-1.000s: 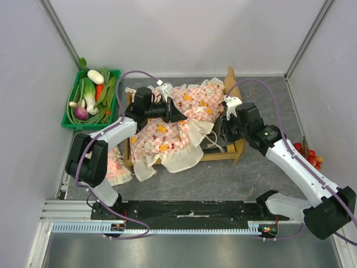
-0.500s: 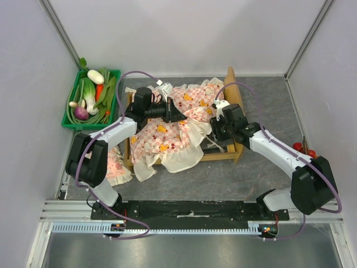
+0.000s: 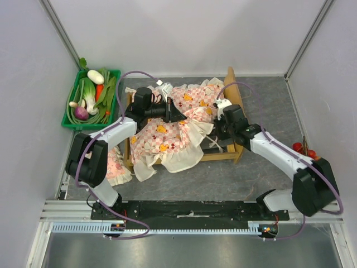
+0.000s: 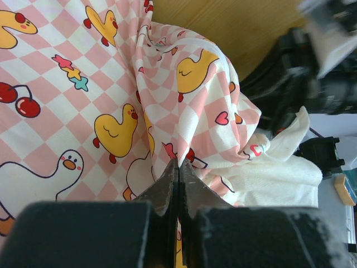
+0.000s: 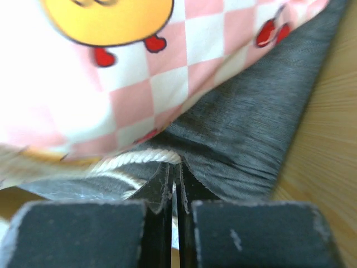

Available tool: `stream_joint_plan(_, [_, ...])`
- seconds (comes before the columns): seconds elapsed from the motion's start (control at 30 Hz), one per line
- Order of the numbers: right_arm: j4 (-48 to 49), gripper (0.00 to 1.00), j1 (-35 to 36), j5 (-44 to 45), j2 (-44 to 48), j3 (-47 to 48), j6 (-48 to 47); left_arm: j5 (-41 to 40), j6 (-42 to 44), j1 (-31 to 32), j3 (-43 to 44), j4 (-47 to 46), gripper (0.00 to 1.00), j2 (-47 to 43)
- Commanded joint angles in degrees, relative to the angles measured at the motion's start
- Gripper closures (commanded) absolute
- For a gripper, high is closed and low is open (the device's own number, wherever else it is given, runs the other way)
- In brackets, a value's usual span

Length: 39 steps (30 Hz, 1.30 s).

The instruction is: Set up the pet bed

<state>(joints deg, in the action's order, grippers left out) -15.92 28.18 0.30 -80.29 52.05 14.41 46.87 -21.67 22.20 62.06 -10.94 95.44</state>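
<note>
The pet bed point(image 3: 232, 89) is a light-wood frame with its curved headboard at the right. A pink-checked mattress point(image 3: 167, 131) lies rumpled across it and spills over the front rail. My left gripper point(image 3: 179, 115) is over the middle of the bed. In the left wrist view it point(image 4: 178, 164) is shut on a raised fold of the mattress point(image 4: 111, 84). My right gripper point(image 3: 216, 133) is low inside the frame near the headboard. In the right wrist view it point(image 5: 175, 166) is shut with a white cord point(image 5: 139, 159) at its tips, against the dark grey fabric base point(image 5: 251, 128).
A green basket of vegetables point(image 3: 92, 100) stands at the back left. A small pink frilled pillow point(image 3: 114, 164) lies beside the bed's left end, by my left arm. Red fruits point(image 3: 307, 151) sit near the right wall. Walls close in on three sides.
My right gripper has moved left and down into the bed by the headboard and has gone from open to shut. The left gripper has kept its hold and place.
</note>
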Motion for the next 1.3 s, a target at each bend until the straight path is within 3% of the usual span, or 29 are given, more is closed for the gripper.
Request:
stream_joint_plan(0.0, [-0.07, 0.98, 0.21, 2.69, 11.02, 1.29, -0.53, 1.47, -1.62, -0.49, 1.57, -1.81, 0.98, -0.08])
stream_joint_plan(0.27, [-10.87, 0.96, 0.20, -0.21, 19.29, 6.39, -2.89, 3.93, -2.41, -0.49, 1.75, -2.07, 0.97, 0.01])
stream_joint_plan(0.67, [-27.31, 0.98, 0.20, -20.50, 27.20, 3.06, -4.04, 10.69, -6.89, -0.49, 2.89, -5.23, 0.96, -0.17])
stream_joint_plan(0.9, [-31.70, 0.98, 0.29, -21.30, 29.49, -4.41, -2.55, 16.41, -8.04, -0.31, 2.80, -4.53, 0.79, -0.95])
stream_joint_plan(1.13, [-34.61, 0.99, 0.38, -21.83, 31.60, -5.03, -0.35, 15.71, -5.85, -0.22, 1.83, -1.28, 0.68, -5.26])
stream_joint_plan(1.27, [-36.72, 0.99, 0.38, -16.65, 33.36, -4.42, 1.14, 14.21, -4.43, -0.22, 2.01, 1.88, 0.65, -7.81])
